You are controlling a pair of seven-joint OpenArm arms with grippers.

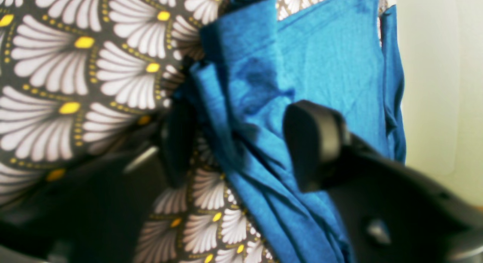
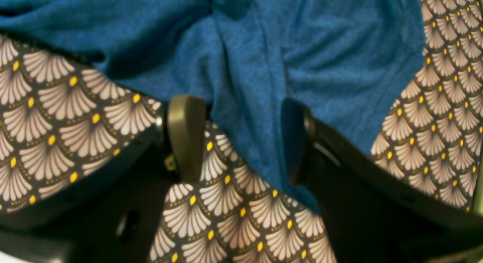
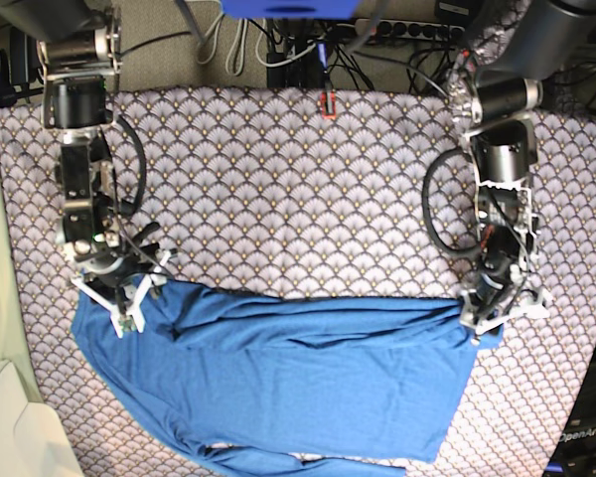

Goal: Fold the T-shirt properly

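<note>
The blue T-shirt [image 3: 298, 378] lies spread across the front of the patterned table cloth [image 3: 298, 189], its upper edge running almost straight between the two grippers. My left gripper [image 3: 487, 313] stands over the shirt's left upper corner. In the left wrist view its jaws [image 1: 245, 142] stand apart with a bunched fold of the shirt [image 1: 332, 59] between the fingers. My right gripper [image 3: 129, 298] is at the right upper corner. There its jaws [image 2: 241, 140] are open astride a hanging tip of the shirt [image 2: 264, 48], with table cloth showing beside it.
Cables and a power strip [image 3: 397, 30] run along the table's back edge, with a small red object [image 3: 326, 102] near it. A pale container [image 3: 20, 437] sits off the front left corner. The shirt's lower hem reaches the front edge.
</note>
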